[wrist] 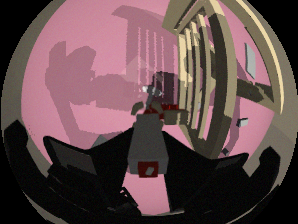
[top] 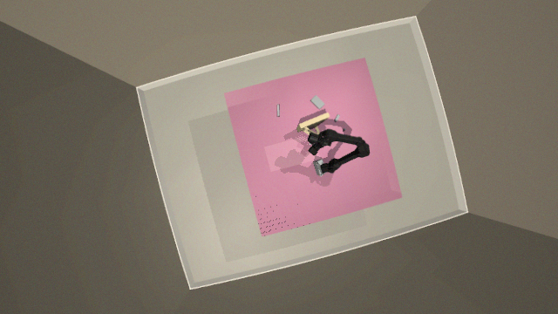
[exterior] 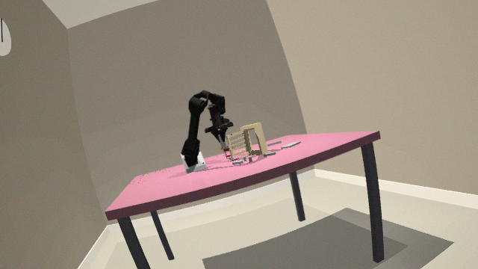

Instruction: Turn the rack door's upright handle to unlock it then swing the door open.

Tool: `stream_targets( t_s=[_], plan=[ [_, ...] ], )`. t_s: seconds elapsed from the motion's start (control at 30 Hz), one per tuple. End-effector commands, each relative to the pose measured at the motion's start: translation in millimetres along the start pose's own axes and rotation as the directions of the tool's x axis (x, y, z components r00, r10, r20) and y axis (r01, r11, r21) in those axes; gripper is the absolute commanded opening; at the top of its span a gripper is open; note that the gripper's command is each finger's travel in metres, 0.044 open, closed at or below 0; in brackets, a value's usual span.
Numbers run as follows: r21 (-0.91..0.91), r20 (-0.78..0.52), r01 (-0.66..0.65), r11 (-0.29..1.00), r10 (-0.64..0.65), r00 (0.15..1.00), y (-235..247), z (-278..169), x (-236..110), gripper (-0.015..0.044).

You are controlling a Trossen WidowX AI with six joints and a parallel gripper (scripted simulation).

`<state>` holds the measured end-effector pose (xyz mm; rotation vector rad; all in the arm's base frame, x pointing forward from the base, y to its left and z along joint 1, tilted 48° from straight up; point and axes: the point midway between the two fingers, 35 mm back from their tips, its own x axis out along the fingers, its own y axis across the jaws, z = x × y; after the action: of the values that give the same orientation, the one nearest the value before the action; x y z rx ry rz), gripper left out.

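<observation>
The cream rack frame (top: 315, 119) (exterior: 262, 139) stands upright on the pink table (top: 244, 131) (exterior: 168, 194). Its slatted door (exterior: 237, 142) (wrist: 230, 55) stands swung out from it toward the arm's side; the exact angle is hard to read. My gripper (exterior: 226, 151) (wrist: 147, 133) points down beside the door's free edge and is shut on the handle. The handle shows plainly between the fingertips, with red and cream parts beside them in the wrist view. In the top view the arm covers the fingers and part of the door.
Loose grey pieces lie around the rack: a flat plate (top: 317, 102) (exterior: 290, 145) (wrist: 250, 60) behind it, a thin bar (top: 278, 110) (exterior: 274, 143) and a small block (top: 336, 118) (wrist: 242, 122). The arm's base (top: 318, 167) (exterior: 193, 164) stands in front of the rack.
</observation>
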<state>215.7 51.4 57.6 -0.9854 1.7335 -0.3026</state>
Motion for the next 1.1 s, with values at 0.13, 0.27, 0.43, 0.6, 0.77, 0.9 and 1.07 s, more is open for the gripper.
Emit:
stream_targets(
  t_s=[0.13,0.27,0.43,0.6,0.77,0.9,1.07],
  plan=[
    [0.136,0.004,0.002,0.991,-0.002,1.000,16,5,0,0.0014],
    [0.195,0.005,0.001,0.981,-0.002,1.000,25,7,0,0.0014],
    [0.271,0.005,0.000,0.963,-0.001,1.000,37,12,0,0.0014],
    [0.349,0.005,-0.001,0.937,-0.001,1.000,48,17,0,0.0014],
    [0.423,0.006,-0.002,0.906,0.000,1.000,59,24,0,0.0014],
    [0.488,0.006,-0.003,0.873,0.000,1.000,69,30,0,0.0014],
    [0.563,0.007,-0.004,0.826,0.001,1.000,80,39,0,0.0014]
  ],
)
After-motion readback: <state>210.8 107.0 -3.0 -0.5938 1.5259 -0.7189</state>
